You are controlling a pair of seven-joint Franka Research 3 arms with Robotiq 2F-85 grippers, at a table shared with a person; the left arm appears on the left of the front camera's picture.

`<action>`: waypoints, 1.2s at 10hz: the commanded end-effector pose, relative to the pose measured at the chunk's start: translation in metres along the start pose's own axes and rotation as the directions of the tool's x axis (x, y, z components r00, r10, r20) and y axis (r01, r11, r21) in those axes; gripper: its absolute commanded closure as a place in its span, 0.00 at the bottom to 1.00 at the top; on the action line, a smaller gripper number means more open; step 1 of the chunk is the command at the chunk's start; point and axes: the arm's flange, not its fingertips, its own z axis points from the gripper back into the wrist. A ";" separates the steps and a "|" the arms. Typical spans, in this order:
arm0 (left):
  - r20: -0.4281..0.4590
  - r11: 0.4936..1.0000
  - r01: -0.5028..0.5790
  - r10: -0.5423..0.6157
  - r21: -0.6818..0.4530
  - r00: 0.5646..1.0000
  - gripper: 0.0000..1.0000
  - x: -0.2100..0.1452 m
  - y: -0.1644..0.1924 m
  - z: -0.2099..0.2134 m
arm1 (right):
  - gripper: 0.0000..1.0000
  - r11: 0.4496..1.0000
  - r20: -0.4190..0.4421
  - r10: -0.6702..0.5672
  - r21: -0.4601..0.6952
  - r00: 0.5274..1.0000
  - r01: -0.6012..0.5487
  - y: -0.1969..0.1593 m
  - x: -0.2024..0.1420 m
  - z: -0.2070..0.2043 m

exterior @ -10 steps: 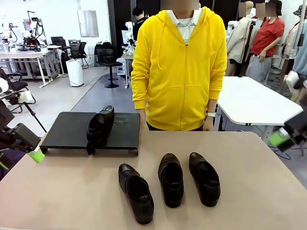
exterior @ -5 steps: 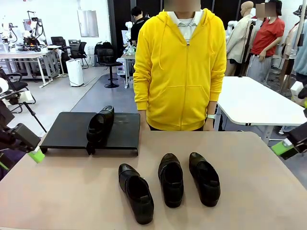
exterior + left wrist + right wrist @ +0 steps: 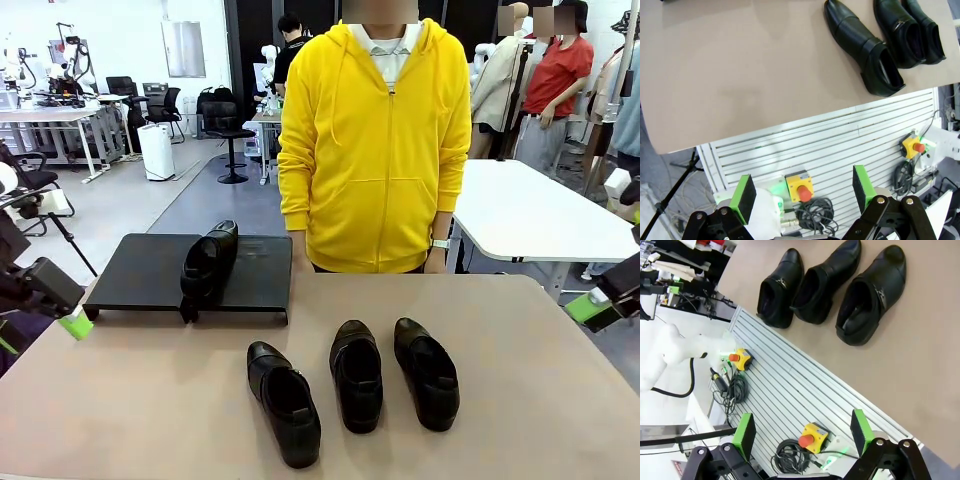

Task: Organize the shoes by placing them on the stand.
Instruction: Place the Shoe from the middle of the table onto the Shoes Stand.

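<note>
The beige worktop (image 3: 530, 390) spans the front view, and a person in a yellow hoodie (image 3: 375, 150) stands at its far side. The black stand (image 3: 140, 270) sits at the far left, with one shoe (image 3: 208, 262) lying near its middle, toe away from the robot. The other three shoes (image 3: 357, 375) lie side by side on the bare worktop, well apart from the stand. Both arms hang off the worktop's sides. The left jaws, green pads (image 3: 746, 197) spread wide, hold nothing, and the right jaws, pads (image 3: 744, 434) likewise spread, are empty too. The task looks about a quarter done, between placements. Next, an arm, probably the left, must reach the leftmost loose shoe (image 3: 285, 402), close across its sides and set it beside the placed one.
</note>
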 end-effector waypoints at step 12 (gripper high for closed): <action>0.141 0.849 -0.515 0.499 0.119 0.855 0.00 0.033 -0.193 -0.174 | 0.00 1.000 -0.002 -0.007 0.009 1.000 0.007 0.003 0.005 0.002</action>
